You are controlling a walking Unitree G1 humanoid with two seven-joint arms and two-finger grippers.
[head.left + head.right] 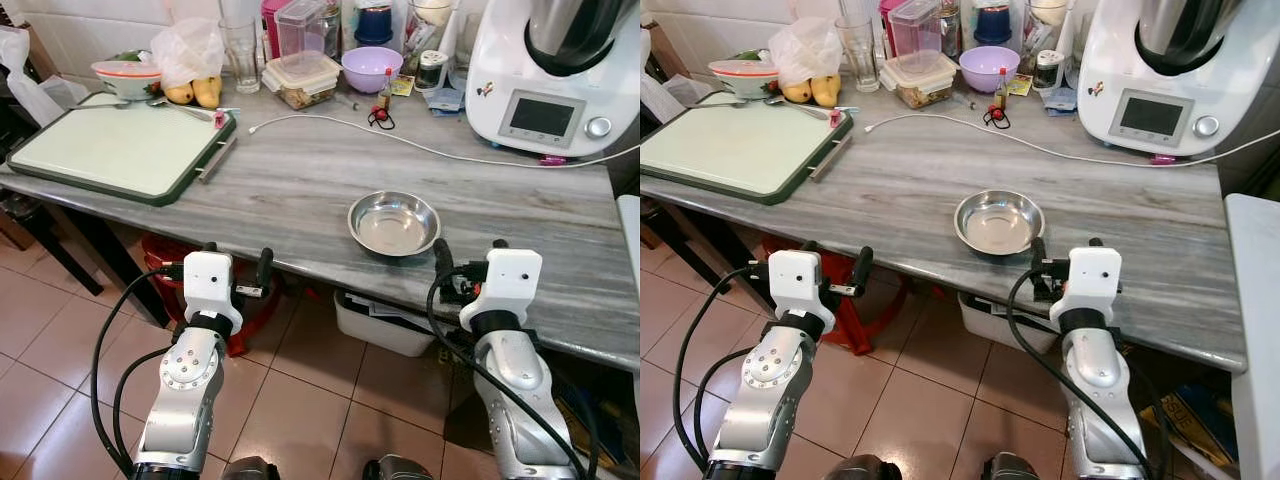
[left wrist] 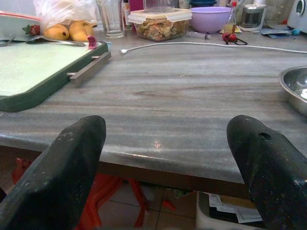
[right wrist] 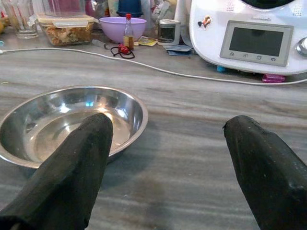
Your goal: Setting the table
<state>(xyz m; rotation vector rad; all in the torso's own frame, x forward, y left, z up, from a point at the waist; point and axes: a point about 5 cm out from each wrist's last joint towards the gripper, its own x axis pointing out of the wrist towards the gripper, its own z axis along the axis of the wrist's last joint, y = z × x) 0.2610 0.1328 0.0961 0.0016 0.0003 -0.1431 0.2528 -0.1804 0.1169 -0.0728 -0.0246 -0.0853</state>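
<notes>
Grey countertop (image 1: 300,190) | steel bowl (image 1: 393,222) near edge | both pincers (image 1: 236,268) (image 1: 470,262) spread, empty

grey wood-grain counter (image 1: 300,190). back right: white kitchen machine (image 1: 545,75) with a display. white cable (image 1: 400,140) runs across the counter toward it. back row: lilac bowl (image 1: 372,68), lidded food container (image 1: 300,80), clear glass (image 1: 240,52), small red-capped bottle (image 1: 385,90). back left: green-rimmed cutting board (image 1: 115,150), yellow fruit (image 1: 195,93) under a plastic bag, just beside a white bowl (image 1: 127,78). tiled floor (image 1: 300,400) below, white bin (image 1: 385,325) under the counter.
</notes>
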